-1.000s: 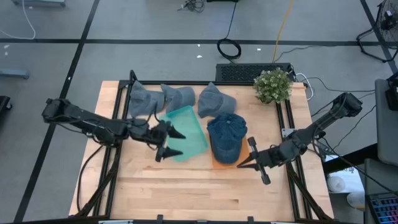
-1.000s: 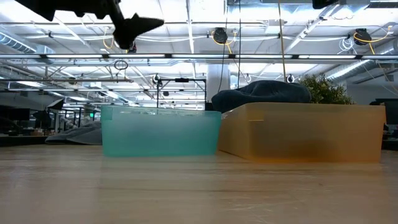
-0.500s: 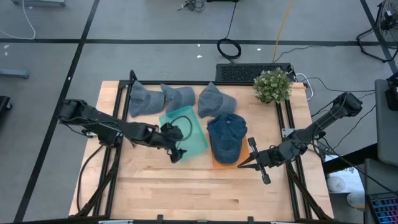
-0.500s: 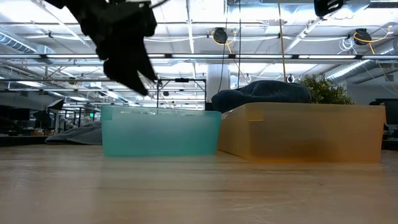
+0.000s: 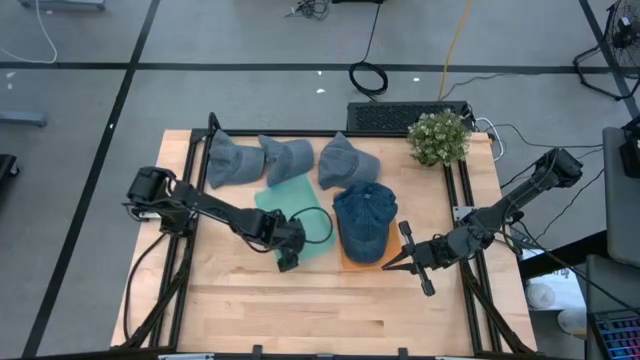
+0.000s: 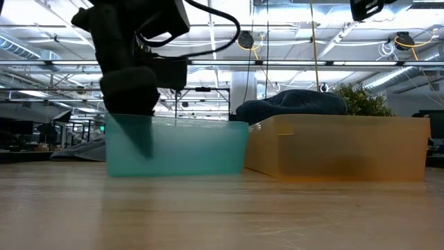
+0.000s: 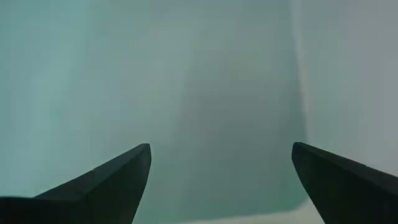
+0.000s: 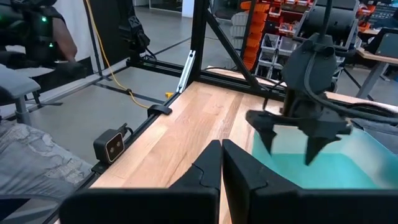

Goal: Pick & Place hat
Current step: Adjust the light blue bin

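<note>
A dark blue hat (image 5: 365, 218) (image 6: 291, 103) lies crown up on top of the orange bin (image 5: 350, 262) (image 6: 340, 147). Three grey hats (image 5: 285, 156) lie along the table's far edge. My left gripper (image 5: 289, 258) (image 7: 221, 149) (image 8: 292, 148) is open and points steeply down into the teal bin (image 5: 300, 205) (image 6: 187, 147), near its near left corner. My right gripper (image 5: 388, 266) (image 8: 221, 144) is shut and hovers level, just off the orange bin's near right corner, holding nothing. My left gripper's fingers (image 6: 142, 139) reach down inside the teal bin, seen through its near wall. Whether they touch its wall or floor, I cannot tell.
A potted plant (image 5: 438, 137) stands at the far right corner. Black frame rails (image 5: 200, 160) run along the table's left and right sides. Bare wood (image 5: 320, 310) stretches between the bins and the near edge.
My left gripper has sunk and moved toward the table's right and near edges. It has tipped from nearly level to pointing steeply down into the teal bin, and stays open.
</note>
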